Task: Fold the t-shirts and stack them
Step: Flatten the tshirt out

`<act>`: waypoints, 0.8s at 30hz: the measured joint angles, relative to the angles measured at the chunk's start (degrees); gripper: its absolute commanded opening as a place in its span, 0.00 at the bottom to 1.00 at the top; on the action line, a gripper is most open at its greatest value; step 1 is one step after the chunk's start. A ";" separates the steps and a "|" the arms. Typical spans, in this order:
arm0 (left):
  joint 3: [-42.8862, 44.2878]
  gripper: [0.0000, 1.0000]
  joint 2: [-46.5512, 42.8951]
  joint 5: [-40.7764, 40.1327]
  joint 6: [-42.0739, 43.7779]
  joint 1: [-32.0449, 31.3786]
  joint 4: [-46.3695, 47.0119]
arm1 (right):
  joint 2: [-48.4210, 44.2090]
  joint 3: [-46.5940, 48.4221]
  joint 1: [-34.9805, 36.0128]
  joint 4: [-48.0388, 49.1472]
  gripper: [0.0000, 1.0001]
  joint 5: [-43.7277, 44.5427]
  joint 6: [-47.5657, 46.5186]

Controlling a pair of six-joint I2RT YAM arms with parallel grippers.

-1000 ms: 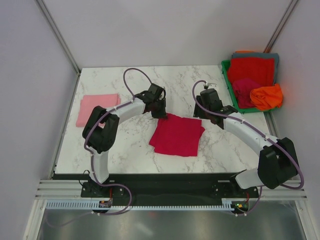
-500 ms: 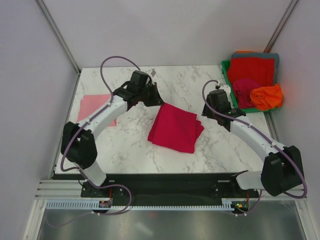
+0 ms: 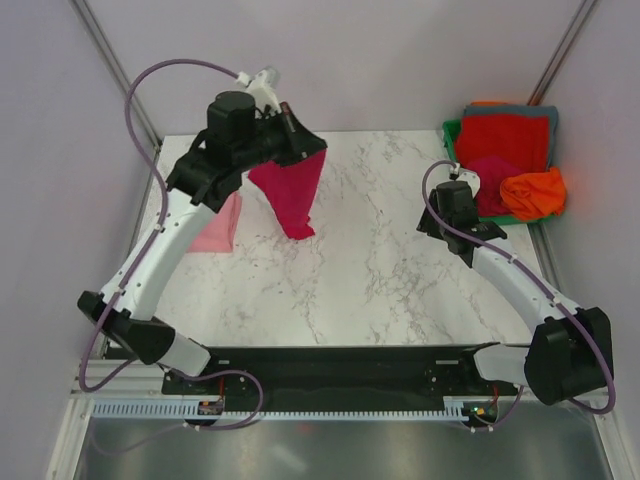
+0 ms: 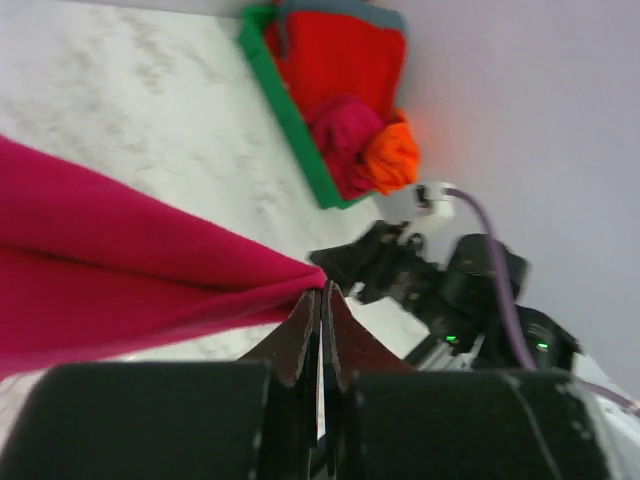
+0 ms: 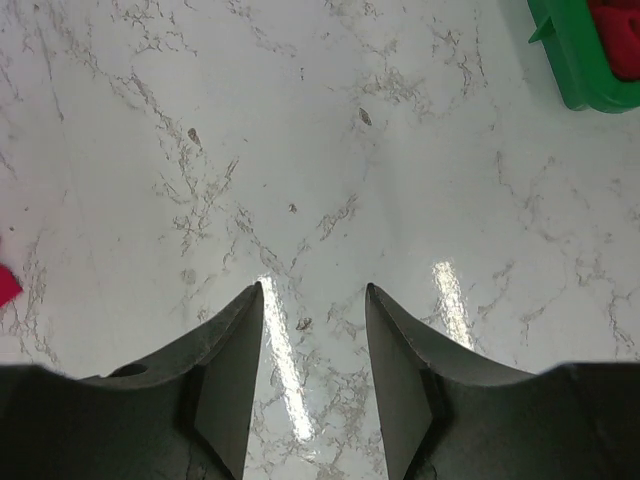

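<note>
My left gripper (image 3: pixel 303 141) is raised high over the back left of the table, shut on a corner of the crimson t-shirt (image 3: pixel 290 195), which hangs down from it, folded. In the left wrist view the cloth (image 4: pixel 120 260) is pinched between the closed fingertips (image 4: pixel 322 292). A light pink folded t-shirt (image 3: pixel 215 230) lies on the table at the left, partly hidden behind the left arm. My right gripper (image 5: pixel 313 290) stands open over bare marble at the right, holding nothing.
A green bin (image 3: pixel 452 135) at the back right corner holds red (image 3: pixel 503 140), magenta (image 3: pixel 490 180) and orange (image 3: pixel 533 192) shirts, with grey cloth (image 3: pixel 520 110) under them. Its corner (image 5: pixel 570 70) shows in the right wrist view. Grey walls close in both sides.
The left arm has lifted the crimson t-shirt off the table's middle and carried it up and to the back left. The right gripper has drawn back to the right, away from the shirt.
</note>
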 measured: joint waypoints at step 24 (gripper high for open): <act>-31.21 0.34 -8.87 -8.17 -5.53 4.90 10.54 | -4.87 -2.23 -3.52 1.18 0.55 -1.55 0.79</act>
